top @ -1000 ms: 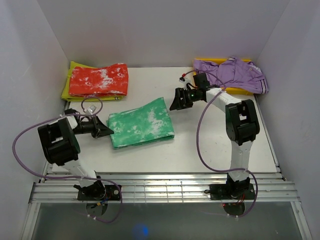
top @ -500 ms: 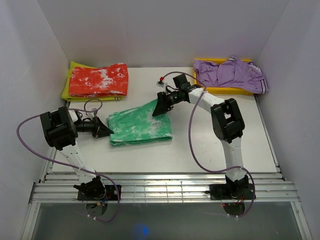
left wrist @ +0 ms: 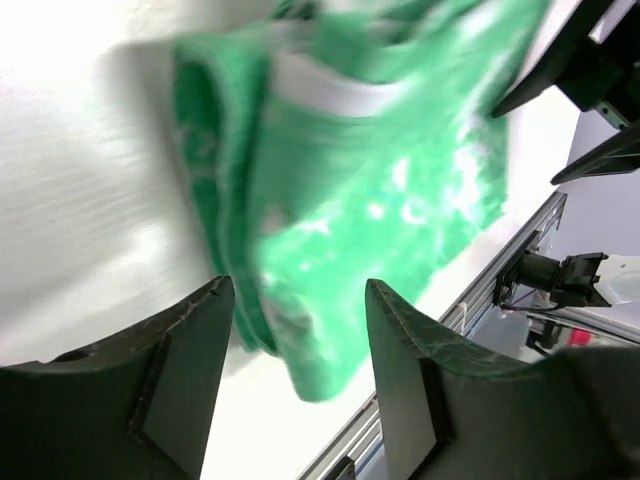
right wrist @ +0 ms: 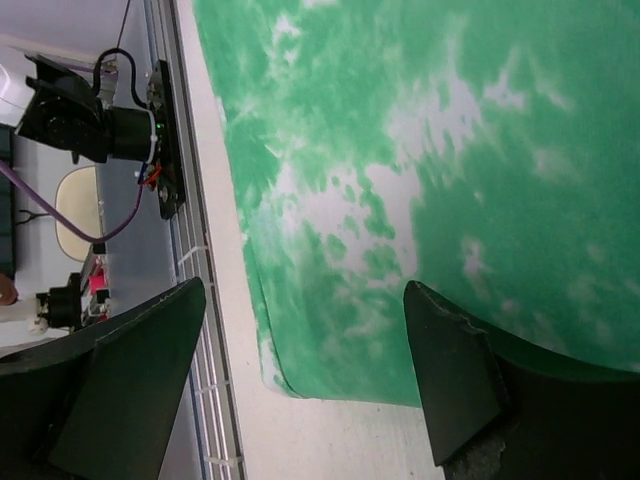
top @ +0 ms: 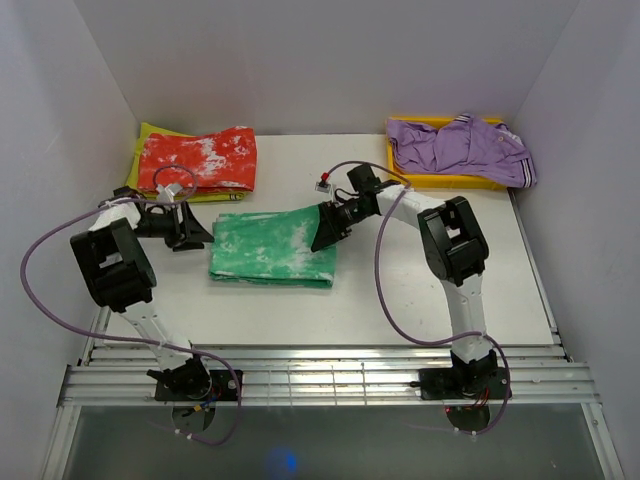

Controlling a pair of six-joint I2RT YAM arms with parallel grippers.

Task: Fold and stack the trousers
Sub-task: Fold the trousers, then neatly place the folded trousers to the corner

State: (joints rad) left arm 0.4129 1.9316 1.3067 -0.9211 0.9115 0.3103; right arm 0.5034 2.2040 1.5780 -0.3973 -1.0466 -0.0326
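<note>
The trousers [top: 272,250] lie folded in a flat green and white blotched rectangle at the table's middle. My left gripper [top: 200,236] hovers just off their left end, jaws open and holding nothing. In the left wrist view the blurred trousers [left wrist: 380,180] lie beyond the open left gripper [left wrist: 298,288]. My right gripper [top: 326,232] is over the right end of the fold, open. In the right wrist view the trousers [right wrist: 400,150] fill the frame under the wide-open right gripper [right wrist: 305,290], and their folded corner shows between its fingers.
A red-and-white folded garment [top: 197,160] lies on a yellow-green cloth [top: 138,178] at the back left. A purple garment [top: 465,148] is draped over a yellow tray [top: 440,182] at the back right. Metal rails [top: 330,375] run along the near edge. White walls close in three sides.
My left gripper opened, let go of the trousers' left edge and drew back. My right gripper came down-left onto the right end and opened wider. The trousers shifted left and squared up.
</note>
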